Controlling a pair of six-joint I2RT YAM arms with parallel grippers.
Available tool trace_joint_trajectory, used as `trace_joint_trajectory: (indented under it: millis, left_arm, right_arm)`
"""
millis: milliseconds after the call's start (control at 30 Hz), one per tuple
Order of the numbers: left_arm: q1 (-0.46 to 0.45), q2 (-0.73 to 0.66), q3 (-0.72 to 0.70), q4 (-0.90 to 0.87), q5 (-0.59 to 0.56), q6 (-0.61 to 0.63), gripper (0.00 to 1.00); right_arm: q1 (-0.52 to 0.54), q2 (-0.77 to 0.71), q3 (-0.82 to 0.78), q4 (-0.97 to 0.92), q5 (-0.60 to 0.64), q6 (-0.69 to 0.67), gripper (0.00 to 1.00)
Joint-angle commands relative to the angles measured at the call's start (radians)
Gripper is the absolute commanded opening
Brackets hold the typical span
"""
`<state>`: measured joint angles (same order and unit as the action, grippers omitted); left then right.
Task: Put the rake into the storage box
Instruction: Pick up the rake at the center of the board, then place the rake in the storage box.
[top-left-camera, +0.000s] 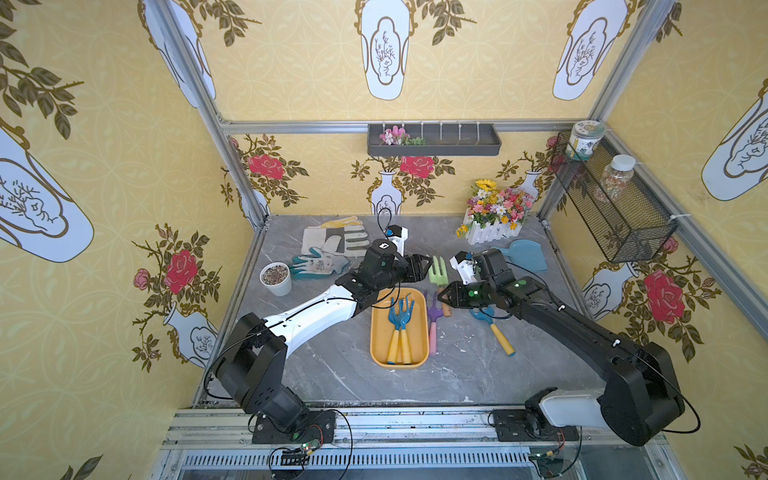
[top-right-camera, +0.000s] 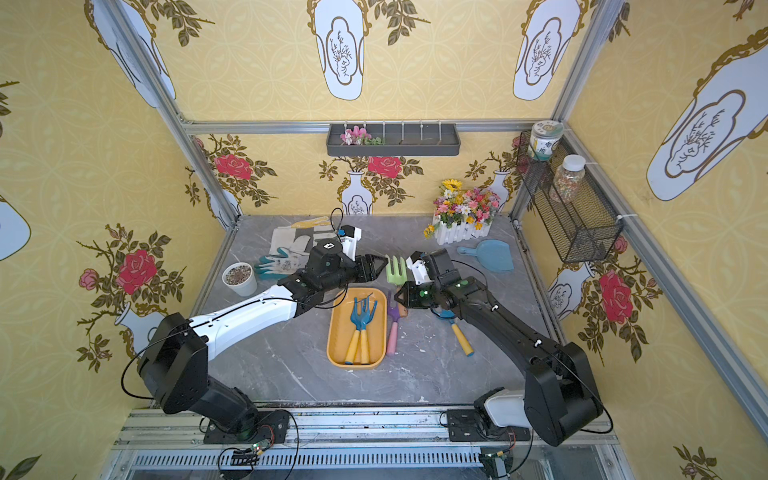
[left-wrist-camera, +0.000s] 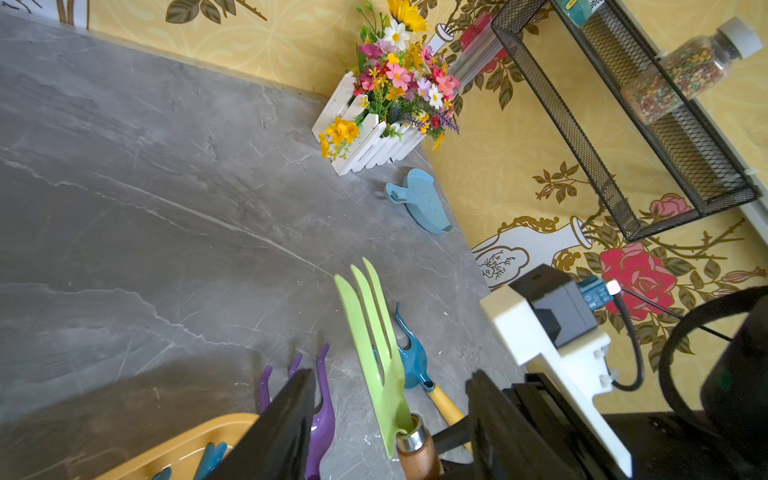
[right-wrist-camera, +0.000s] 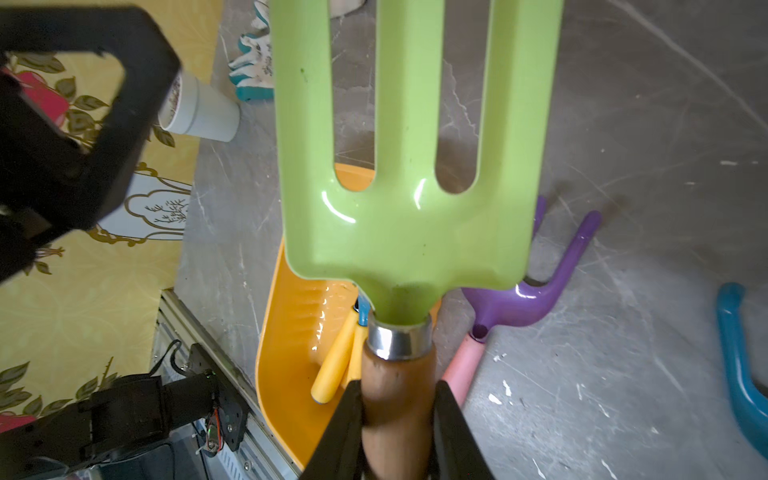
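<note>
Nearest: storage box (top-left-camera: 420, 332) with two blue hand forks (top-left-camera: 401, 318) in it. Purple rake (top-left-camera: 432, 320) lies just beside its right wall, blue-headed tool (top-left-camera: 496, 330) further right. Green rake (top-left-camera: 438, 272), three flat tines and a wooden handle, is off the table by the box's far right corner, right gripper (right-wrist-camera: 397, 399) clamped on the handle. Left gripper (top-left-camera: 427, 266) gapes beside the tines, empty. Behind: blue dustpan (top-left-camera: 523, 255).

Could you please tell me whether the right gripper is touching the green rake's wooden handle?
Touching. In the right wrist view the right gripper clamps the wooden handle of the green rake, fingers flush on both sides.
</note>
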<state>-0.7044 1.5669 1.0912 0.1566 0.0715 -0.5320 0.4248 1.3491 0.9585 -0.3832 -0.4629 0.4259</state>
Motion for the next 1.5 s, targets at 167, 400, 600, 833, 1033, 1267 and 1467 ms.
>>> trace_joint_trajectory:
  millis: [167, 400, 600, 833, 1033, 1267, 1467]
  left_arm:
    - [0.001, 0.021, -0.016, 0.037, 0.04, -0.013, 0.6]
    - [0.002, 0.065, 0.01, 0.043, 0.059, -0.021, 0.56]
    - [0.001, 0.063, 0.029, 0.0, 0.07, 0.014, 0.03]
    - [0.002, 0.001, 0.003, -0.077, 0.036, 0.057, 0.0]
    - [0.002, -0.085, -0.052, -0.194, -0.017, 0.078, 0.0]
    - [0.002, -0.161, -0.182, -0.285, -0.111, 0.088, 0.0]
    - [0.001, -0.151, -0.211, -0.316, -0.187, 0.116, 0.0]
  right_arm:
    - [0.009, -0.019, -0.001, 0.142, -0.102, 0.013, 0.15]
    - [0.044, -0.039, -0.018, 0.161, -0.135, 0.018, 0.15]
    - [0.052, -0.058, -0.033, 0.161, -0.106, 0.025, 0.15]
    - [0.052, -0.041, -0.025, 0.172, -0.082, 0.031, 0.49]
    - [0.023, -0.041, -0.025, 0.179, -0.041, 0.039, 0.56]
    - [0.006, -0.029, -0.033, 0.174, -0.051, 0.033, 0.56]
    - [0.002, -0.036, -0.058, 0.187, -0.049, 0.048, 0.56]
